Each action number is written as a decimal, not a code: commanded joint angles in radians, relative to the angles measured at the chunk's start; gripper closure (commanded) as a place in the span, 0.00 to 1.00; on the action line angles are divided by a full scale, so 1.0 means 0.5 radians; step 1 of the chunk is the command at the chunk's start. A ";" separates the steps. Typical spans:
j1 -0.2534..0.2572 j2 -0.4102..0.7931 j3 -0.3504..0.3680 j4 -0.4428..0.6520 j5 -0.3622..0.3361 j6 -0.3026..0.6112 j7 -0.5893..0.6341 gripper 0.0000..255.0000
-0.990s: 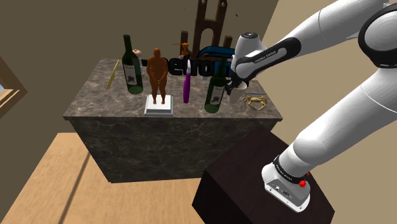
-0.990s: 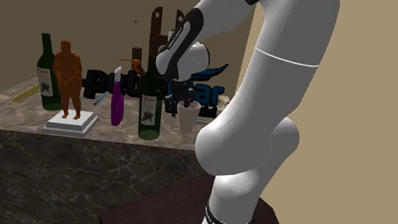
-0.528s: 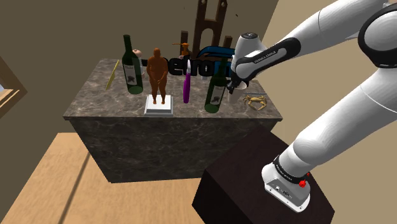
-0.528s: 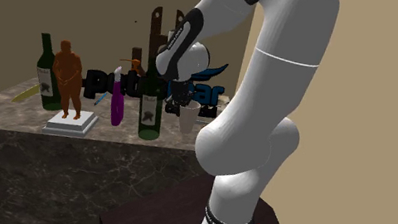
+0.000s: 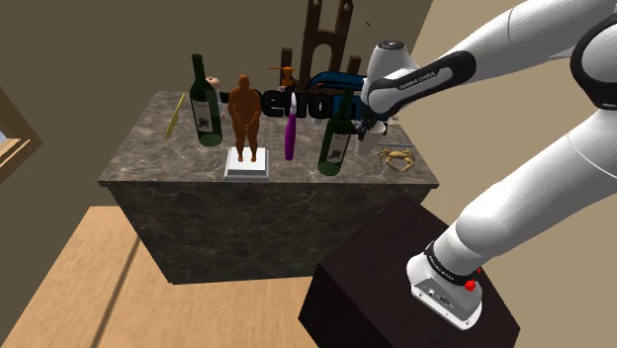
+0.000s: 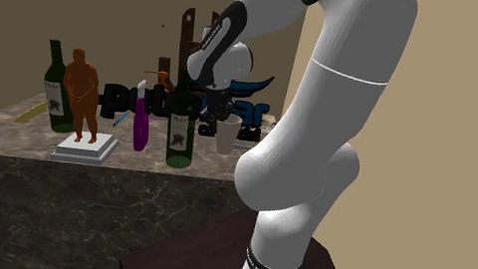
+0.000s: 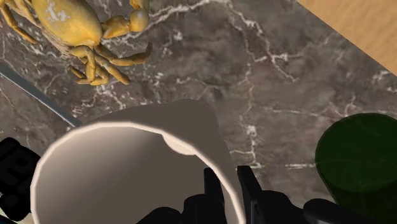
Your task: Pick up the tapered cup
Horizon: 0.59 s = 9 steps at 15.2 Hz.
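We see arm (image 5: pixel 514 198) arched up from stand, over desk (image 5: pixel 148 148), wrist pitched down beside green bottle (image 5: pixel 336 143). Jaws clamped across wall of white cup (image 7: pixel 127 172), crab (image 7: pixel 70 25) near.

Green bottles (image 5: pixel 205 104), brown figurine (image 5: pixel 245 119), purple bottle (image 5: pixel 291 136) and golden crab (image 7: pixel 70 25) on a dark marbled counter (image 5: pixel 198 203).

White tapered cup (image 7: pixel 121 172), upright, mouth open, wall clasped between tool (image 7: pixel 228 191) fingers.
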<state>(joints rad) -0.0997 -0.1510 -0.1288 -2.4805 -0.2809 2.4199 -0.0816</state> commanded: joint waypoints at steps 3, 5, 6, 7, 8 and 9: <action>0.006 -0.073 0.003 0.047 0.022 -0.118 -0.028 1.00; 0.009 -0.106 0.005 0.072 0.031 -0.176 -0.040 1.00; 0.011 -0.122 0.006 0.086 0.035 -0.205 -0.046 1.00; 0.012 -0.137 0.007 0.099 0.040 -0.234 -0.052 1.00; 0.013 -0.151 0.008 0.114 0.044 -0.262 -0.058 1.00; 0.015 -0.165 0.009 0.129 0.048 -0.291 -0.064 1.00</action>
<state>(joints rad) -0.0933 -0.2256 -0.1254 -2.4214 -0.2585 2.2881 -0.1120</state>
